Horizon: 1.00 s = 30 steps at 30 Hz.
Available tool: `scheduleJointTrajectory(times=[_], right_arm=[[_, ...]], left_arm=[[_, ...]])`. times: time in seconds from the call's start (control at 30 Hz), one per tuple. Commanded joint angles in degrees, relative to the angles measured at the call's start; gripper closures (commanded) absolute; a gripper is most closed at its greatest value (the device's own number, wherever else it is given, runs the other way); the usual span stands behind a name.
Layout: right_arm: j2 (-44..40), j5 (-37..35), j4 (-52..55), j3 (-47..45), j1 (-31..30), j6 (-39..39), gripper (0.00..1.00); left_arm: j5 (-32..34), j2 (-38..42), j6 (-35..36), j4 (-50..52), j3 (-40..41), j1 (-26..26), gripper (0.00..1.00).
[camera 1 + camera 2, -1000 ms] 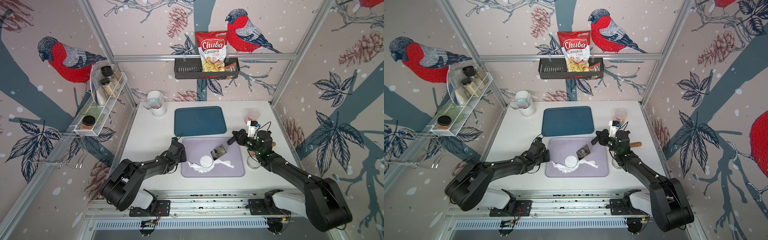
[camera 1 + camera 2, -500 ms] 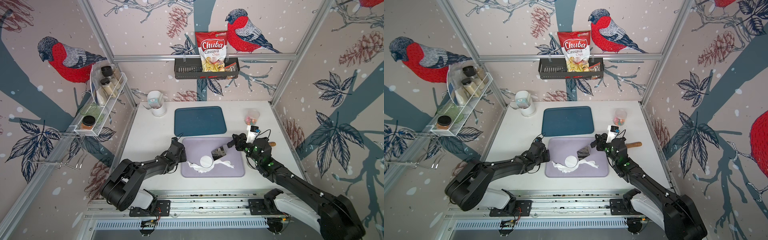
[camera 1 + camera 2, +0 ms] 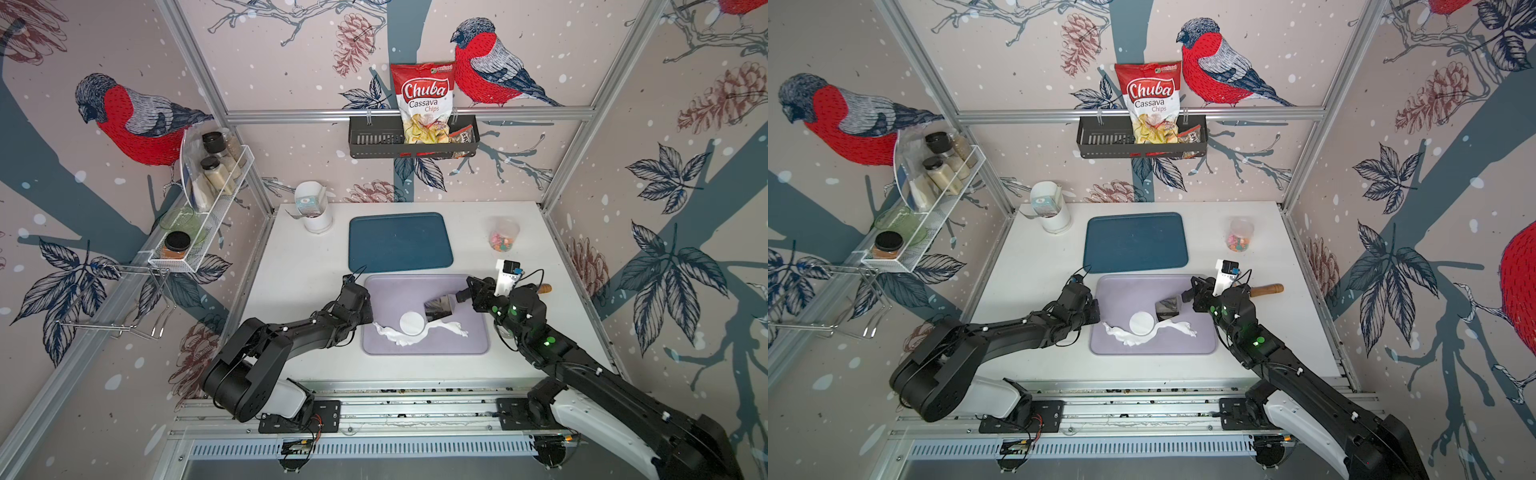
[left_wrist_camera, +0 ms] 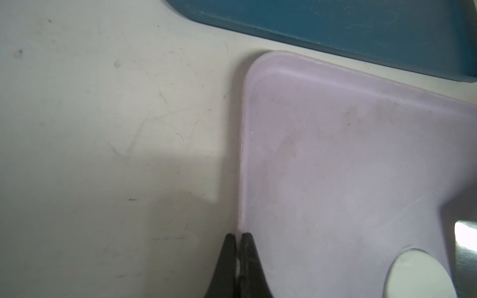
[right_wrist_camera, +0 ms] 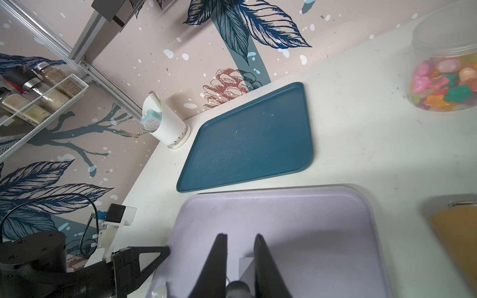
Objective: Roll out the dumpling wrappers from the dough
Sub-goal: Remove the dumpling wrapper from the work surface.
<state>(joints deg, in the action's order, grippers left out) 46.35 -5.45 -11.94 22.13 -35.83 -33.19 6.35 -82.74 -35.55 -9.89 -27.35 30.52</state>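
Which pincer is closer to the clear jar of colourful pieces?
Right. The right pincer, gripping the metal scraper over the jar-side end of the lilac tray, sits just short of the jar; the left pincer is at the tray's opposite edge.

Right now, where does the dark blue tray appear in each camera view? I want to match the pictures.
In a top view: blue tray mid-table, directly behind the lilac tray.
In a top view: same spot.
Left wrist: only its edge, past the lilac tray's rounded corner.
Right wrist: the whole tray, beyond the lilac tray.
Shared landmark: the lilac tray.
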Motion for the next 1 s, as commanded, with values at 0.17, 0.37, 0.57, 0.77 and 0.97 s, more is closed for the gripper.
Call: scheduleJointTrajectory(times=[0.17, 0.37, 0.57, 0.77, 0.97], right_arm=[[-2.65, 4.65, 13.63, -0.01, -1.42, -1.85, 1.00], [-3.31, 2.96, 16.74, -0.37, -3.93, -1.66, 1.00], [-6.05, 1.99, 18.48, -0.06, -5.51, -2.53, 1.00], [-7.69, 2.10, 21.47, 0.62, -6.63, -3.34, 1.00], [-9.82, 0.96, 18.24, 2.39, -7.09, -4.45, 1.00]], left_arm=[[1.48, -0.19, -0.77, 4.50, 0.03, -0.16, 1.00], [1.70, -0.04, -0.66, 4.61, -0.07, -0.13, 1.00], [1.90, -0.23, -0.85, 4.85, -0.19, -0.15, 1.00], [2.70, 0.05, -2.30, 5.37, -0.12, -0.14, 1.00], [1.59, 0.75, -1.39, 4.05, 0.67, -0.20, 1.00]])
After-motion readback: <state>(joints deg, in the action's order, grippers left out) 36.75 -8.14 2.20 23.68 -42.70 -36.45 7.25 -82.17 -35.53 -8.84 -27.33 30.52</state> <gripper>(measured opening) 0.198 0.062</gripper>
